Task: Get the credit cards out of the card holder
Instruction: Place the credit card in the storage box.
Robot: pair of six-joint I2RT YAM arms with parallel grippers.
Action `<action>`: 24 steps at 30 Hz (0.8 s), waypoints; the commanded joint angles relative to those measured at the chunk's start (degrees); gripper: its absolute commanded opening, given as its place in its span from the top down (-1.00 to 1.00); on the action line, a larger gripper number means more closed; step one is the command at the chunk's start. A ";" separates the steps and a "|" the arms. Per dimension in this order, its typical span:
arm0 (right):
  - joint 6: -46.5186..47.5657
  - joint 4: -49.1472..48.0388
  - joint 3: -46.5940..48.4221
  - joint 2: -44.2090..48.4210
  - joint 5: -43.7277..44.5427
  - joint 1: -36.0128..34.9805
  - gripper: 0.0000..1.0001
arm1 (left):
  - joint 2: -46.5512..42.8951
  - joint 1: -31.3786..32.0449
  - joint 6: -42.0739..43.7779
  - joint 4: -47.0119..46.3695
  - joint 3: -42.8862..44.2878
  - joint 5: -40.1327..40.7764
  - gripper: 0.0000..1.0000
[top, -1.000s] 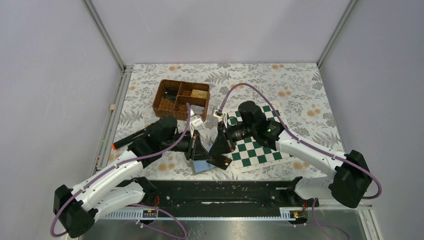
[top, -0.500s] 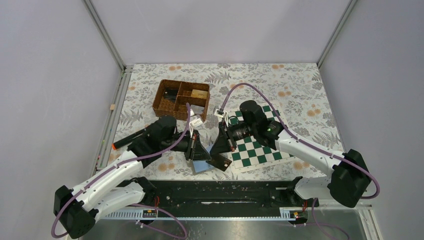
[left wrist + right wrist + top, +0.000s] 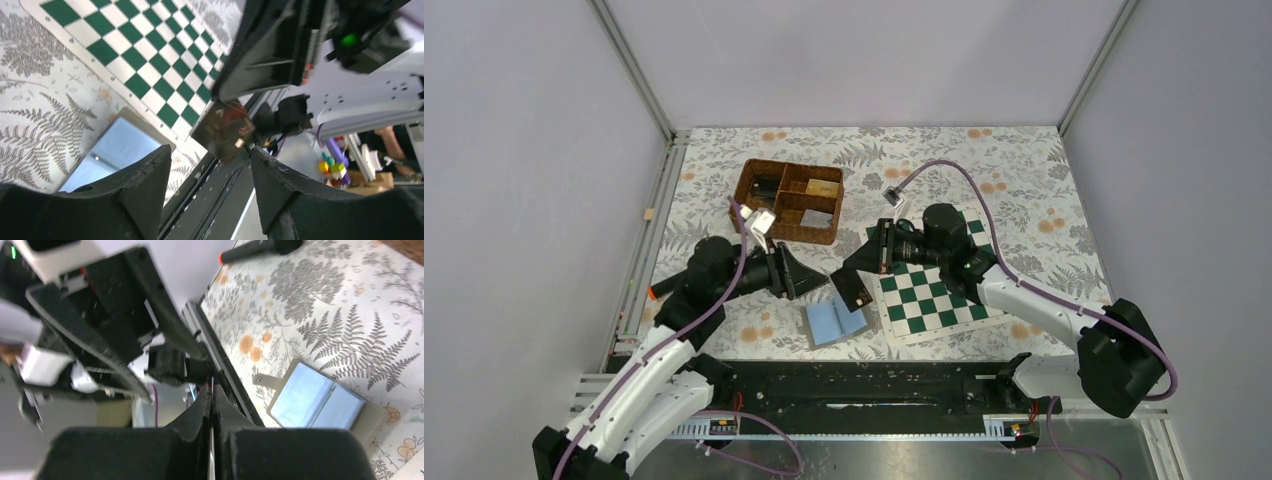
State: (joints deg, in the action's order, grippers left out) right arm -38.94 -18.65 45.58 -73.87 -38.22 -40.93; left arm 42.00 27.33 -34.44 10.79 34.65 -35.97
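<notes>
The card holder (image 3: 836, 322) lies open on the floral cloth, light blue inside up, also in the left wrist view (image 3: 117, 150) and the right wrist view (image 3: 320, 402). My right gripper (image 3: 861, 277) hangs above and just right of it, shut on a dark credit card (image 3: 856, 290). That card (image 3: 225, 131) shows brownish in the left wrist view. Edge-on, the card is a thin line between the shut right fingers (image 3: 212, 392). My left gripper (image 3: 817, 278) is open and empty, up and left of the holder; nothing sits between its fingertips (image 3: 211, 150).
A brown wicker basket (image 3: 787, 200) with compartments stands at the back left. A green and white chessboard (image 3: 929, 290) lies right of the holder. A black marker with an orange tip (image 3: 260, 246) lies by the left arm. The black base rail (image 3: 874, 385) runs along the near edge.
My left gripper opened and moved toward the back and slightly left. My right gripper moved toward the back with the dark card. The holder still lies open.
</notes>
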 commanded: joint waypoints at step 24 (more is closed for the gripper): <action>-32.43 -36.27 -14.49 2.46 27.41 0.55 1.00 | 8.82 -0.95 -27.67 -48.69 -15.05 -3.01 -0.21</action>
State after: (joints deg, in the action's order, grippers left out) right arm -69.89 -50.22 32.05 -71.64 -12.56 -40.38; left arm 48.99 26.44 -58.08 -27.16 20.25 -36.88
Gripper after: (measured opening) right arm 0.020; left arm 0.635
